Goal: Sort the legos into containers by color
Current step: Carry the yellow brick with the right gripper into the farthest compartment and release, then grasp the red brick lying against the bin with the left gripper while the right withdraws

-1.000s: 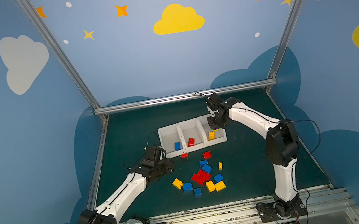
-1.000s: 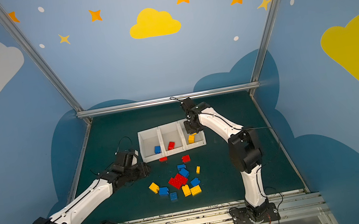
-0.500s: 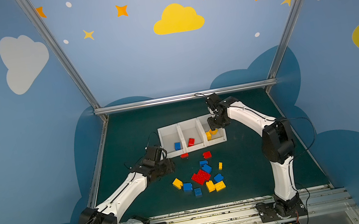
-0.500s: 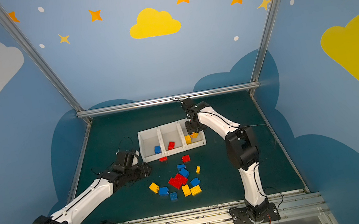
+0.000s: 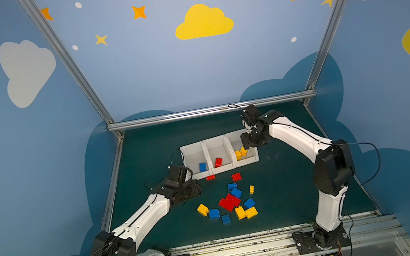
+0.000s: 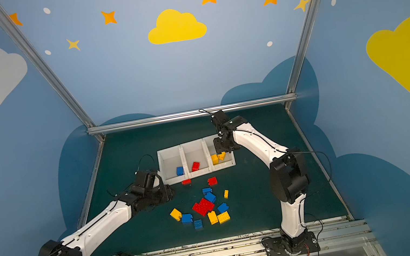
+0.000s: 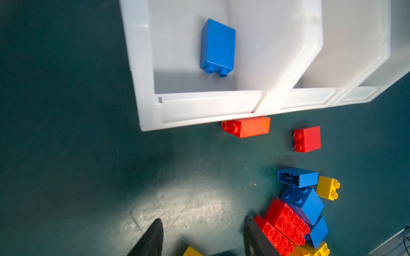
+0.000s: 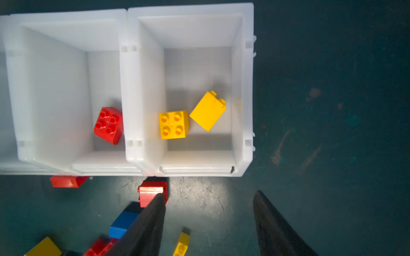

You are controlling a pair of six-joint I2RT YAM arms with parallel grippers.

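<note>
Three white containers [image 5: 216, 143] stand in a row on the green mat. A blue lego [image 7: 217, 46] lies in the left one and a red lego [image 8: 108, 125] in the middle one. In the right one lie two yellow legos [image 8: 174, 124] [image 8: 207, 110]. My right gripper [image 8: 208, 194] hangs open and empty above the right container [image 5: 248, 145]. Loose red, blue and yellow legos [image 5: 228, 201] lie in a pile in front of the containers. My left gripper [image 7: 203, 219] is open and empty, low over the mat just left of the pile [image 5: 197, 189].
A red lego [image 7: 246, 126] lies against the containers' front wall, and another red one [image 7: 307, 138] lies a little further out. A metal rail [image 5: 209, 110] closes the back of the mat, and slanted posts stand at both sides.
My right gripper has opened and let go of a yellow lego, which now lies in the right container beside the other yellow one. The left arm has hardly moved.
</note>
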